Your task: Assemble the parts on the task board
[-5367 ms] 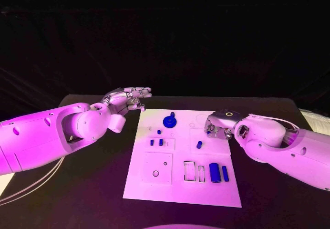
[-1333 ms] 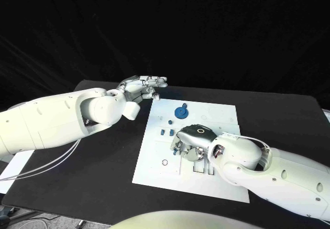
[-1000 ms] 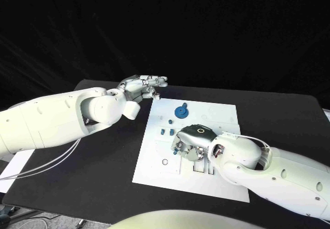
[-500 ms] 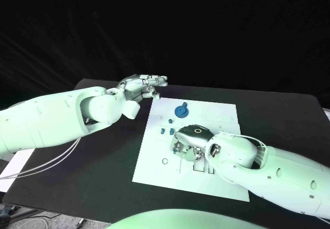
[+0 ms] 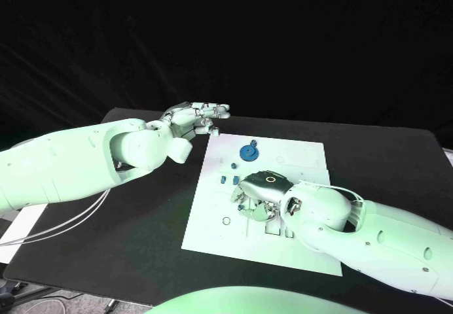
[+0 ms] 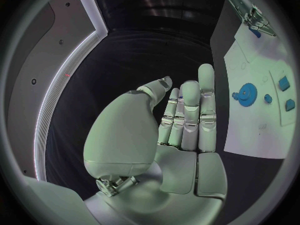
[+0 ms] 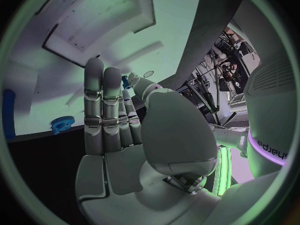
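The white task board (image 5: 213,239) lies in the middle of the black table. My right hand (image 5: 260,197) hovers low over the board's centre, palm down, and has opened around a small blue part (image 7: 125,80) between thumb and fingertip; the left wrist view also shows another blue part (image 6: 255,33) under the hand. A blue gear (image 5: 248,153) stands on the board's far part, with two small blue pieces (image 5: 230,179) just nearer. My left hand (image 5: 198,118) floats off the board's far left corner, fingers (image 6: 187,110) straight and holding nothing.
A small ring mark (image 5: 226,222) and rectangular slots (image 5: 275,230) sit on the board's near half, partly hidden by my right forearm. A white sheet (image 5: 10,241) and pale cables (image 5: 66,226) lie at the table's left edge.
Over the last second my right hand has crept slightly leftward over the board's middle. Earlier still it was at the board's right side. The left hand has stayed put.
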{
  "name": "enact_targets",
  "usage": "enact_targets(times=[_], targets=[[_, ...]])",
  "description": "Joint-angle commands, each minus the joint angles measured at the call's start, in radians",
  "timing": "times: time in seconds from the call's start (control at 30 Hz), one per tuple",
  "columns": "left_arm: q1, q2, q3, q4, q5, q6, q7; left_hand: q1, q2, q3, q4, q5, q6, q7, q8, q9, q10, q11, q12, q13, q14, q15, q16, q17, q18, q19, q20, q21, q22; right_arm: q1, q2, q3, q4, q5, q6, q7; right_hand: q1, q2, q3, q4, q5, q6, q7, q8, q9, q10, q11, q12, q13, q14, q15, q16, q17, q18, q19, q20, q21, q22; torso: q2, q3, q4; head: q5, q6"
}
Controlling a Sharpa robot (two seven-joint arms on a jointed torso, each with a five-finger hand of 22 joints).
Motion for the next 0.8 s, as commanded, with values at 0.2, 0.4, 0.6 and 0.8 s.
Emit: enact_targets(times=[0.2, 0.4, 0.6, 0.8], targets=[[0.0, 0.001, 0.0, 0.001, -0.018, 0.021, -0.001, -0.003, 0.005, -0.004, -0.002, 0.005, -0.006, -0.001, -0.001, 0.0, -0.006, 0.0, 0.005, -0.002, -0.006, 0.002, -0.001, -0.001, 0.017, -0.002, 0.008, -0.006, -0.002, -0.005, -0.018, -0.005, 0.009, -0.016, -0.025, -0.032, 0.009, 0.0, -0.024, -0.007, 0.013, -0.011, 0.004, -0.002, 0.002, -0.024, 0.005, 0.01, 0.003, -0.012, 0.002, 0.013, 0.005, 0.008, -0.014, 0.002, 0.009, 0.005, 0.0, 0.001, -0.0001, -0.002, 0.004], [0.0, 0.0, 0.0, 0.001, -0.019, 0.022, -0.001, -0.003, 0.005, -0.004, -0.002, 0.005, -0.007, -0.001, -0.001, 0.0, -0.007, 0.0, 0.005, -0.002, -0.006, 0.002, -0.001, -0.002, 0.017, -0.002, 0.008, -0.006, -0.002, -0.005, -0.057, -0.001, 0.055, -0.016, -0.054, -0.032, 0.011, 0.003, -0.034, -0.009, 0.017, -0.005, 0.001, 0.001, 0.004, -0.02, 0.003, 0.019, 0.005, -0.014, 0.001, 0.018, 0.007, 0.009, -0.016, 0.003, 0.013, 0.008, 0.0, 0.001, -0.0003, -0.002, 0.005], [0.0, -0.003, 0.0, 0.002, -0.019, 0.022, 0.0, -0.003, 0.005, -0.004, -0.002, 0.005, -0.007, -0.001, -0.001, 0.0, -0.007, 0.0, 0.005, -0.002, -0.006, 0.002, -0.001, -0.002, 0.017, -0.002, 0.008, -0.006, -0.002, 0.004, -0.136, 0.017, 0.119, -0.006, -0.067, -0.052, 0.005, 0.001, -0.054, -0.005, 0.015, -0.008, -0.008, -0.001, 0.004, -0.012, -0.002, 0.03, 0.005, -0.009, -0.001, 0.026, 0.01, 0.012, -0.015, 0.001, 0.018, 0.012, 0.0, 0.0, -0.0018, -0.009, 0.012], [0.0, -0.007, 0.0, 0.003, -0.019, 0.022, 0.0, -0.003, 0.006, -0.004, -0.002, 0.005, -0.007, -0.001, -0.001, 0.0, -0.008, 0.0, 0.006, -0.002, -0.006, 0.002, -0.001, -0.003, 0.017, -0.002, 0.008, -0.006, -0.002, 0.049, -0.238, 0.032, 0.151, 0.001, -0.088, -0.086, -0.007, -0.006, -0.1, 0.01, 0.011, -0.025, -0.021, -0.003, 0.003, 0.0, -0.016, 0.044, 0.004, 0.016, -0.005, 0.046, 0.015, 0.013, -0.006, -0.006, 0.033, 0.021, -0.001, -0.0001, -0.0038, -0.02, 0.021]])
